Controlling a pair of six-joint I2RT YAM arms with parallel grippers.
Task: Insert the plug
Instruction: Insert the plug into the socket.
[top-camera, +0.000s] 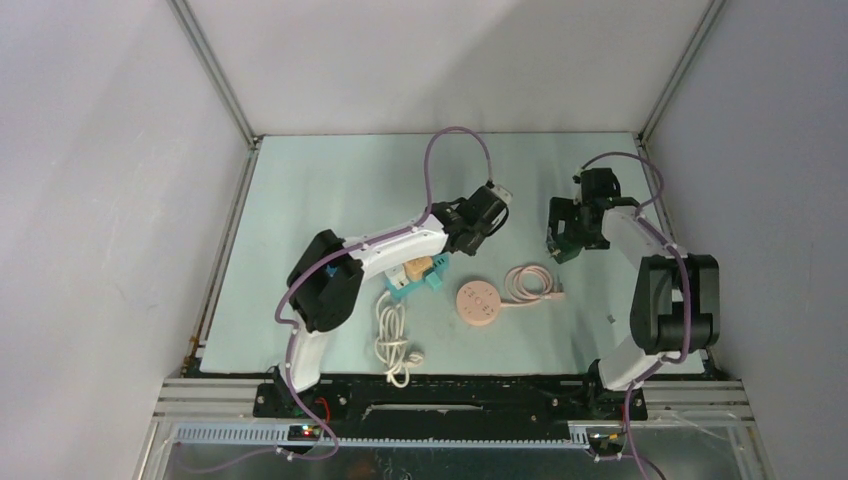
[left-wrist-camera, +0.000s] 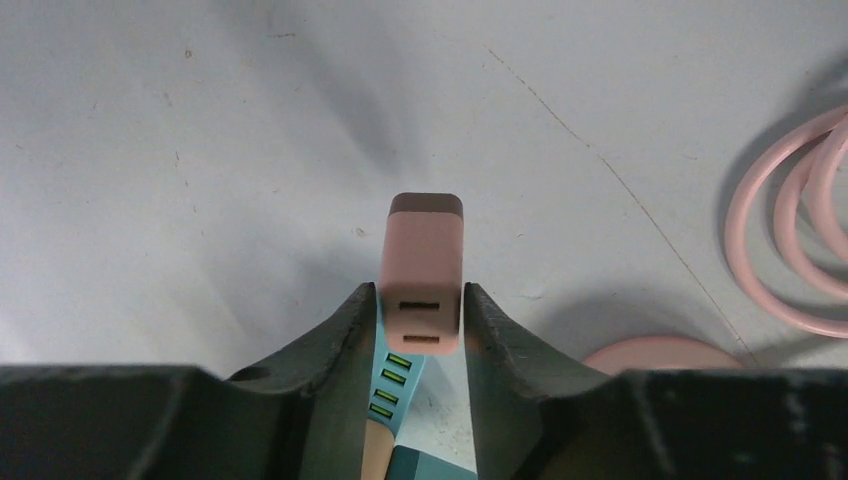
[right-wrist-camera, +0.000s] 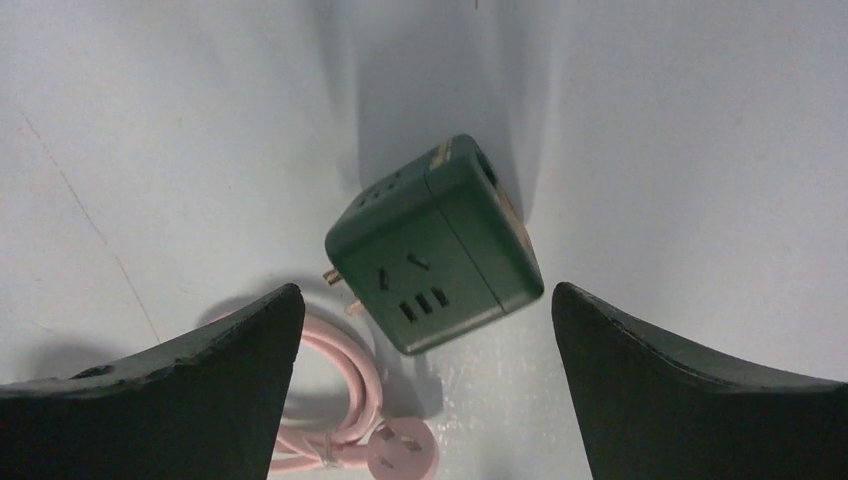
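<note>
Well, the left gripper (left-wrist-camera: 420, 297) is pinching the plug (left-wrist-camera: 423, 262), a small pink block, by its two flat sides near the end facing the wrist. It is hanging in the air over the mat (top-camera: 330, 200), out past the strip (top-camera: 420, 275) and the disc (top-camera: 478, 300), somewhere between the strip and the cube (right-wrist-camera: 430, 250) and touching neither. The right gripper (right-wrist-camera: 428, 292) is hovering above the cube with its fingers spread wide, holding nothing.

To me the plug is looking like hard, smooth plastic: light, stiff and not fragile. I'm thinking it is slick enough to twist between the pads when it meets a socket. Gripping it low on the flat sides is leaving the front half free, which seems the right place to hold it.

Its long axis is running along the fingers, straight out from the wrist. The face with two slots is pointing back at the wrist camera, and the dark end is pointing away, toward the far right of the table seen from above. No prongs are showing; I'm guessing they are sitting on that dark end.
</note>
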